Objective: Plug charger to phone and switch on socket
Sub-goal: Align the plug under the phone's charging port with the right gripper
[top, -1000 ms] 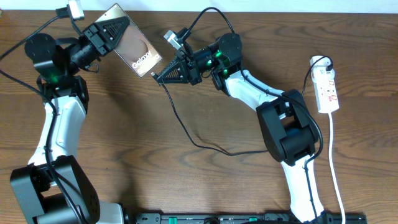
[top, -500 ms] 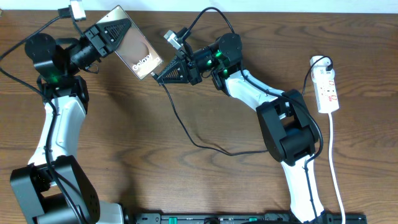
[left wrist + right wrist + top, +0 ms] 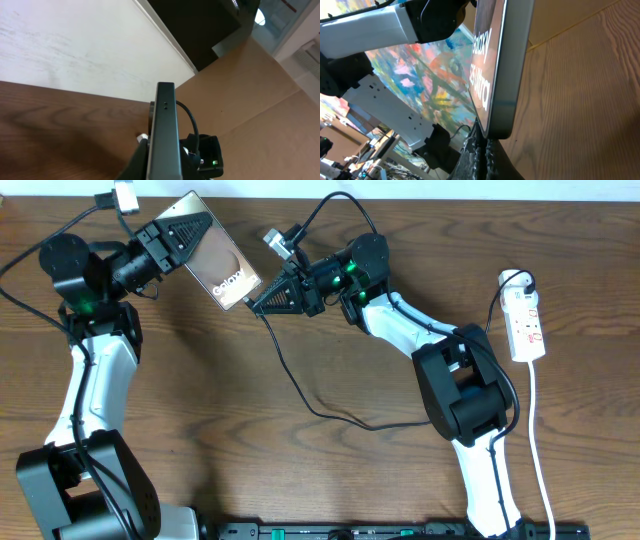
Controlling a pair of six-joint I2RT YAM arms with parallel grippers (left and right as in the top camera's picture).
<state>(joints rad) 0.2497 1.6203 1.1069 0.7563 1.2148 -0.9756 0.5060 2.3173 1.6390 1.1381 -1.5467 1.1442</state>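
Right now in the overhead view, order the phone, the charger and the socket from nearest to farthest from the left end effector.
1. phone, gripped in the left end effector, top left.
2. charger, mid-table, its upper end beside the phone's lower end.
3. socket, far right edge.

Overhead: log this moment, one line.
left gripper: shut on mirrored silver phone; right gripper: shut on thin black charger cable; white power strip: untouched
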